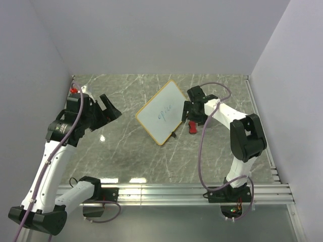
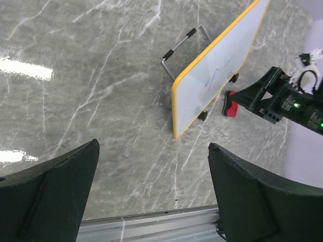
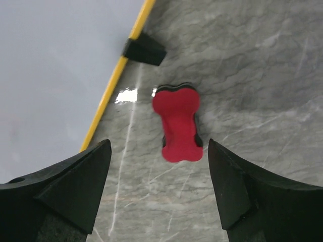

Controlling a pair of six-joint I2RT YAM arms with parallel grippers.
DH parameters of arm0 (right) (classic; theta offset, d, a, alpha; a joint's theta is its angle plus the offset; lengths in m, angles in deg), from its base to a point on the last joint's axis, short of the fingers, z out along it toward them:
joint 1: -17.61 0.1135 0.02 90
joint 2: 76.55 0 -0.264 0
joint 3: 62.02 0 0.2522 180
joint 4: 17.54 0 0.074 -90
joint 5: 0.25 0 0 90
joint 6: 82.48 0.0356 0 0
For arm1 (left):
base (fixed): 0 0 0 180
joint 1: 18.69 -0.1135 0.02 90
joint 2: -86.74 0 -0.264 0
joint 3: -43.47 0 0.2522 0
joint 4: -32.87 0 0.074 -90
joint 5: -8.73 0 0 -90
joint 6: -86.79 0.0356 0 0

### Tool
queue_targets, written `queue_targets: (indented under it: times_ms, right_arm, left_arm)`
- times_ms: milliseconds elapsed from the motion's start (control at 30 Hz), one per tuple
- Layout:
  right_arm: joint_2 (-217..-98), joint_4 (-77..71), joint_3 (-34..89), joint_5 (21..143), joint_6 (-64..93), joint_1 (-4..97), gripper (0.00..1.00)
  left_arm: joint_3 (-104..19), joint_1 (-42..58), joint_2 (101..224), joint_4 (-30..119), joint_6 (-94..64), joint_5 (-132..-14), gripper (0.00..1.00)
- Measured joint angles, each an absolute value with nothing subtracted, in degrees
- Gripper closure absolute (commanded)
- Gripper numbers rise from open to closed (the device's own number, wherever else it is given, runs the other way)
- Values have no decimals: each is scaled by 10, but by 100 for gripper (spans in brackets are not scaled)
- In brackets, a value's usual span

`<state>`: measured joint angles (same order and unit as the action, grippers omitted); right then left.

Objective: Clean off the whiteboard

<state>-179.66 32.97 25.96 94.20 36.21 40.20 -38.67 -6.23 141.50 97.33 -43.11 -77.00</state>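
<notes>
The right gripper [image 3: 159,151] is hanging with its jaws spread wide, gripping nothing, above the red bow-shaped eraser [image 3: 177,123], which is lying flat on the grey marble table [image 3: 262,60] between the fingers without touching them. At the eraser's 10 o'clock, the yellow-framed whiteboard [image 1: 161,118] is leaning on a wire stand [image 2: 191,34] near the table's middle, carrying blue writing [image 1: 164,115]. Well apart at the board's 9 o'clock, the left gripper [image 2: 154,146] is hovering released, empty.
</notes>
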Motion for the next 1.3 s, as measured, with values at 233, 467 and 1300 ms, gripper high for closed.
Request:
queue_targets:
  times_ms: [233,467,1300]
  right_arm:
    - [-1800,307,241,941,362,383,27]
    - [-1805,277,200,925,364,383,35]
    - [-1795,287,203,915,362,383,100]
  left_arm:
    - [-416,-62,1423,985,-430,-771,8]
    - [-419,-62,1436,985,-428,-768,8]
    - [-534,-58,1729,812,-330,-653,32]
